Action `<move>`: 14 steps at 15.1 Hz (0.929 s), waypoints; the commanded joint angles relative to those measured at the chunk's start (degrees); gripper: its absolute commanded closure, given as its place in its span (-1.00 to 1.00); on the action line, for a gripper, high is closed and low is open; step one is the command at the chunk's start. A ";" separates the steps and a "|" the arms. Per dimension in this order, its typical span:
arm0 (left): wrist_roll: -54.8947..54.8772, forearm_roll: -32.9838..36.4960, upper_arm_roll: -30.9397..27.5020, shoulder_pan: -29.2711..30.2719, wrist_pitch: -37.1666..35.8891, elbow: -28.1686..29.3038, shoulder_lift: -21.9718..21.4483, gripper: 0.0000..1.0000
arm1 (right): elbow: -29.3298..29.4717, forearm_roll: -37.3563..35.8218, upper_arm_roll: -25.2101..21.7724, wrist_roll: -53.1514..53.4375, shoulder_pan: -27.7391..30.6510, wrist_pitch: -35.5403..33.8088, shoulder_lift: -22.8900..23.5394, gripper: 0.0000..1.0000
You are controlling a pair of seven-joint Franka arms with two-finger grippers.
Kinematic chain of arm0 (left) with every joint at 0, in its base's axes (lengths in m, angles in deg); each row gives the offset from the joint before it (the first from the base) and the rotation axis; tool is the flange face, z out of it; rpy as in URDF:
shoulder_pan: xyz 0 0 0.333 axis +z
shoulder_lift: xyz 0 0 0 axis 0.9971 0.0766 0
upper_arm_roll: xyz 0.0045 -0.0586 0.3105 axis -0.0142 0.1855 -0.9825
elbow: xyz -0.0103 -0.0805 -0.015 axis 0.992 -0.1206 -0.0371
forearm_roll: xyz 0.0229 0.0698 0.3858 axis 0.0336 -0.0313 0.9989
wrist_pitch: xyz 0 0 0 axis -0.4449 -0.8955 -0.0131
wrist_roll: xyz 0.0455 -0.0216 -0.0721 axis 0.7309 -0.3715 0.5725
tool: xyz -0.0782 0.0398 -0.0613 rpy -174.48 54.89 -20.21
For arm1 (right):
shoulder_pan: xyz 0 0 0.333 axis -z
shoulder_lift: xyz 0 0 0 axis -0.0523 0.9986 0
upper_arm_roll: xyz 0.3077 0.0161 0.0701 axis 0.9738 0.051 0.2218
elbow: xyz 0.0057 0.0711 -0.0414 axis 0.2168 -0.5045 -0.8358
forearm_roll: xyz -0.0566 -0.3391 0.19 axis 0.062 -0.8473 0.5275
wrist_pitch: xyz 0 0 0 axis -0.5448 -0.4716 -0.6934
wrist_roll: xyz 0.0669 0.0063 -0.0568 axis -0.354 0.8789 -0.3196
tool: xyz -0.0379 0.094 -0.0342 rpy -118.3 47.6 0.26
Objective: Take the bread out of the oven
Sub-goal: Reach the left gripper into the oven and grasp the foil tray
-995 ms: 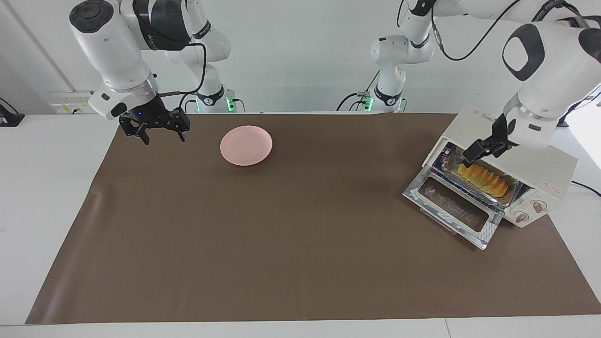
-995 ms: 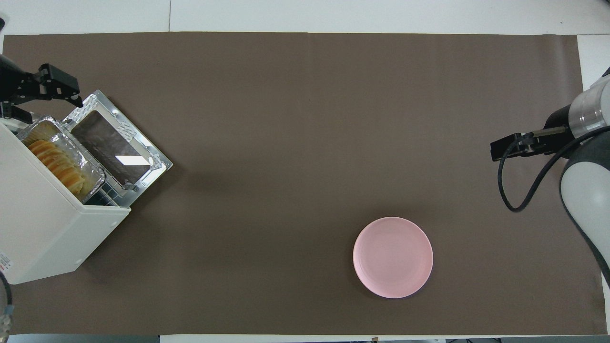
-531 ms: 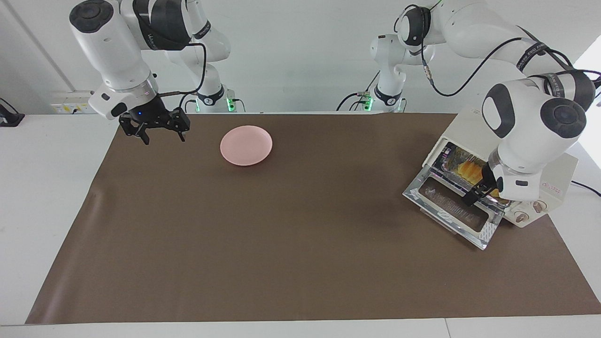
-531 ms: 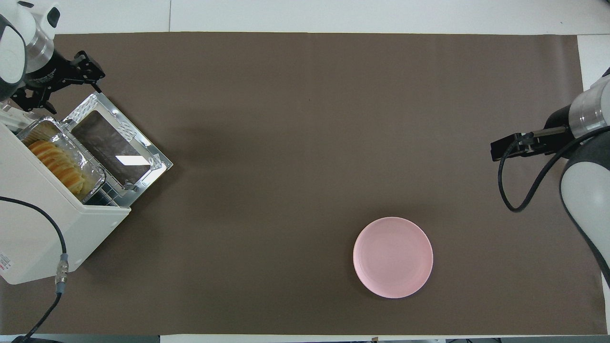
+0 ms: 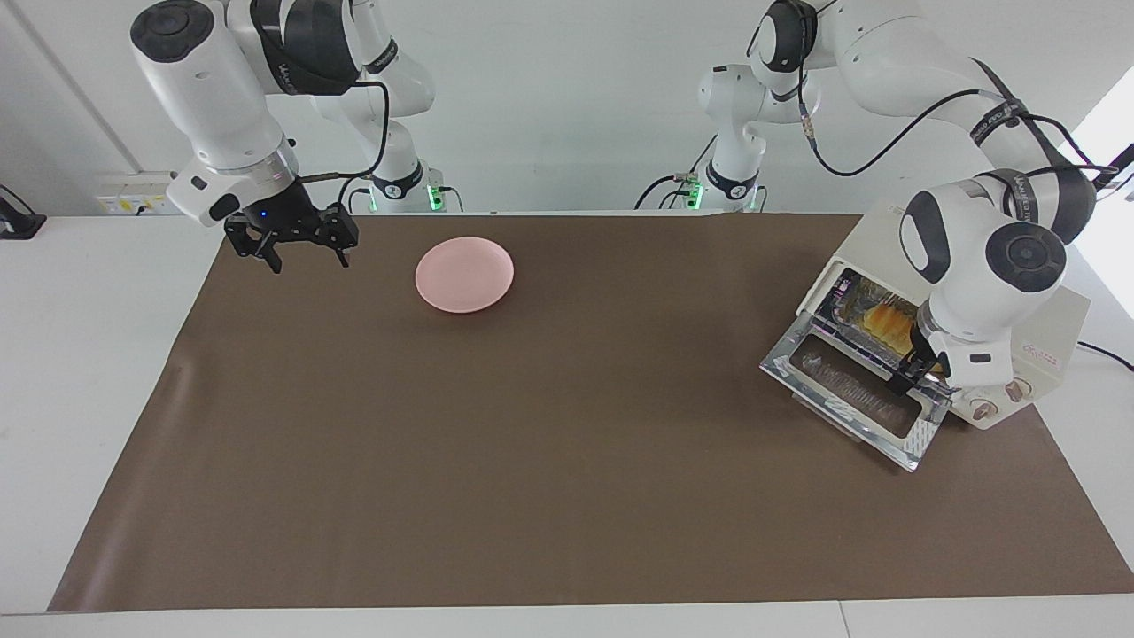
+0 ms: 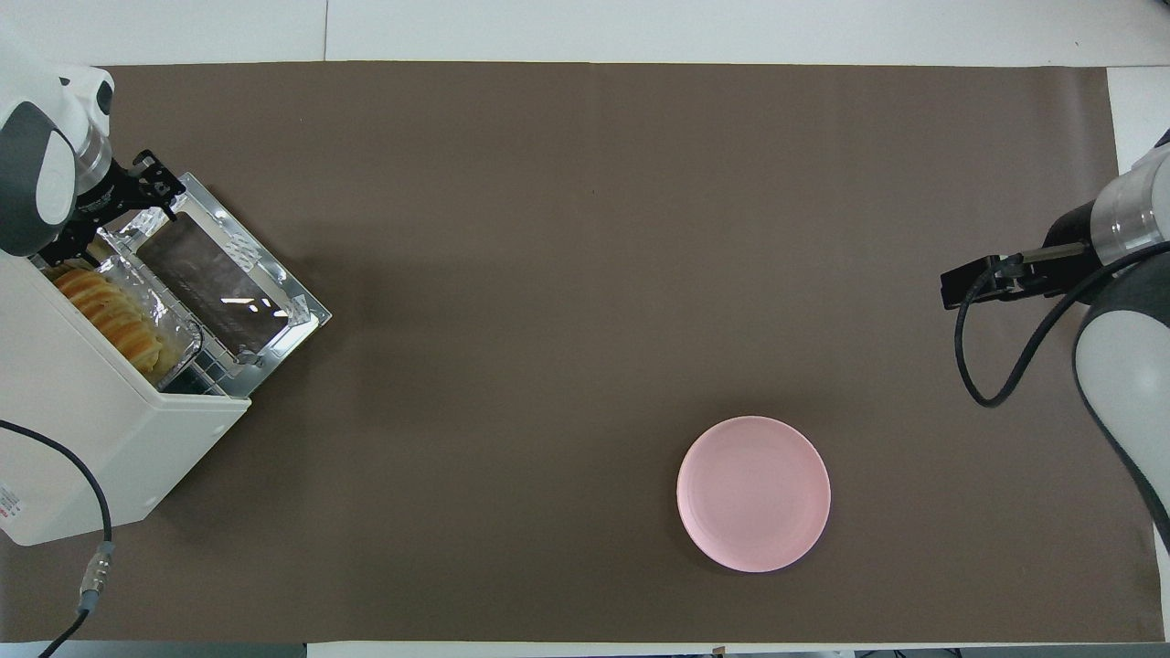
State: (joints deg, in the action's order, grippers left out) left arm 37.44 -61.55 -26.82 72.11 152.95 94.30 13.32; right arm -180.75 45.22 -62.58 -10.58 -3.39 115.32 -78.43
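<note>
Brown mat [image 5: 532,425]; bread [image 5: 886,323] in oven [image 5: 1045,328], beside left hand [image 5: 912,372].

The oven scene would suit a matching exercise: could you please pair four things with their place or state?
Things:
1. bread
2. pink plate
3. left gripper
4. right gripper

Places or states:
A. over the oven's open door
B. waits open, raised at the right arm's end of the table
C. in the foil tray inside the oven
D. bare, on the brown mat

Pairs: 1-C, 2-D, 3-A, 4-B
</note>
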 commanded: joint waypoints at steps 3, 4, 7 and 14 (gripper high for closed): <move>4.52 1.71 -0.52 -1.44 5.50 9.30 -3.82 -1.00 | -0.94 -0.91 0.60 -0.47 0.59 -0.28 -0.95 -1.00; 4.96 1.71 -0.52 -1.97 5.77 9.75 -3.83 -1.00 | -0.94 -0.91 0.60 -0.47 0.68 -0.28 -0.95 -1.00; 6.72 1.89 -0.52 -3.11 7.17 11.42 -3.56 -1.00 | -0.94 -0.91 0.60 -0.47 0.59 -0.28 -0.86 -1.00; 6.37 1.89 -0.43 -3.03 8.41 13.71 -3.65 0.87 | -0.94 -0.91 0.60 -0.47 0.59 -0.28 -0.95 -1.00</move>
State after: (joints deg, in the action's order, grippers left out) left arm 43.28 -61.13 -26.85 69.57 159.75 105.28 11.88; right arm -180.75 45.22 -62.58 -10.58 -3.39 115.32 -78.43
